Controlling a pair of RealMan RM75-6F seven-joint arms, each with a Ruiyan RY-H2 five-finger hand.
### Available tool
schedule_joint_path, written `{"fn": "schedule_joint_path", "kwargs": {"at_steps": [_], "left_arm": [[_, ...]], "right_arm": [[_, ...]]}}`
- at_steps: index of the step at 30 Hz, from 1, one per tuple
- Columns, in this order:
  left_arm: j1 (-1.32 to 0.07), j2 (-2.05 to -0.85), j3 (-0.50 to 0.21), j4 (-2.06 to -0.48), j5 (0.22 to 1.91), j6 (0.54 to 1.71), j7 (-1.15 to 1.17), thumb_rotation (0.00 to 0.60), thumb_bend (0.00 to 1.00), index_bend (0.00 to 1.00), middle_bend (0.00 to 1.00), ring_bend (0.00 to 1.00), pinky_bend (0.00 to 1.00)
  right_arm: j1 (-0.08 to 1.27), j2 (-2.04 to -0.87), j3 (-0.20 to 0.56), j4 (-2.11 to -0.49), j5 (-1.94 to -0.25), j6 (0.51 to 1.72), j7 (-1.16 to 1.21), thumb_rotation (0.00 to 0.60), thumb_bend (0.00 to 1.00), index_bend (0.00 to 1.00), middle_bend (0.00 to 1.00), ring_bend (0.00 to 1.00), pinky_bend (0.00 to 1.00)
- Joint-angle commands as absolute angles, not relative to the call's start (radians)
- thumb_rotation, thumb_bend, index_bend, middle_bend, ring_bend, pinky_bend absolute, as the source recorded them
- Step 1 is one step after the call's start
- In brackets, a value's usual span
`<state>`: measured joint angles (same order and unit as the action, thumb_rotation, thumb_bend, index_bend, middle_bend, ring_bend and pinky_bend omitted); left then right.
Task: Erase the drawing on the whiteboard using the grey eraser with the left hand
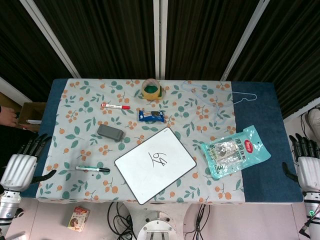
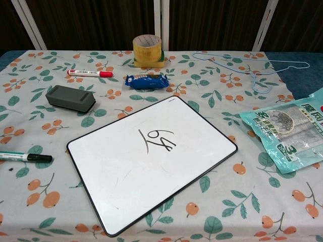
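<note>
The grey eraser (image 1: 110,132) (image 2: 70,98) lies on the floral tablecloth, left of the whiteboard's upper corner. The whiteboard (image 1: 130,172) (image 2: 121,171) sits tilted at the table's front centre, with a black scribble (image 1: 158,159) (image 2: 157,138) drawn near its middle. My left hand (image 1: 22,164) hangs open off the table's left edge, fingers spread, well apart from the eraser. My right hand (image 1: 306,163) hangs open beyond the right edge. Neither hand shows in the chest view.
A black marker (image 1: 92,169) (image 2: 25,157) lies left of the board; a red-capped marker (image 1: 115,106) (image 2: 90,73), a blue wrapper (image 1: 151,116) (image 2: 147,80) and a tape roll (image 1: 152,89) (image 2: 147,49) lie behind. A teal packet (image 1: 235,151) (image 2: 285,128) and a wire hanger (image 1: 220,100) (image 2: 262,68) are on the right.
</note>
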<state>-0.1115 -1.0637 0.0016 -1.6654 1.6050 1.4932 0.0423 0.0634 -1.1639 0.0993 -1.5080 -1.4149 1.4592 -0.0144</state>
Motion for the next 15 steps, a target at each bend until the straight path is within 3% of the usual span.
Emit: {"fn": "schedule_joint_path", "kwargs": {"at_steps": [1, 10, 15], "left_arm": [[-0.112, -1.065, 0.002, -1.664, 1.604, 1.491, 0.04, 0.544, 0.13, 0.1, 0.07, 0.04, 0.19], [-0.117, -1.064, 0.0, -1.661, 1.606, 1.487, 0.036, 0.544, 0.12, 0.1, 0.06, 0.04, 0.19], [-0.169, -1.043, -0.026, -1.667, 1.613, 1.441, -0.007, 0.6, 0.12, 0.1, 0.06, 0.04, 0.19]], "right_arm": [[0.063, -1.165, 0.099, -1.506, -1.415, 1.458, -0.013, 0.6, 0.28, 0.0, 0.0, 0.0, 0.0], [0.064, -1.168, 0.097, -1.497, -1.415, 1.455, -0.007, 0.6, 0.27, 0.0, 0.0, 0.0, 0.0], [0.068, -1.164, 0.099, -1.506, -1.418, 1.454, -0.013, 0.6, 0.27, 0.0, 0.0, 0.0, 0.0]]}}
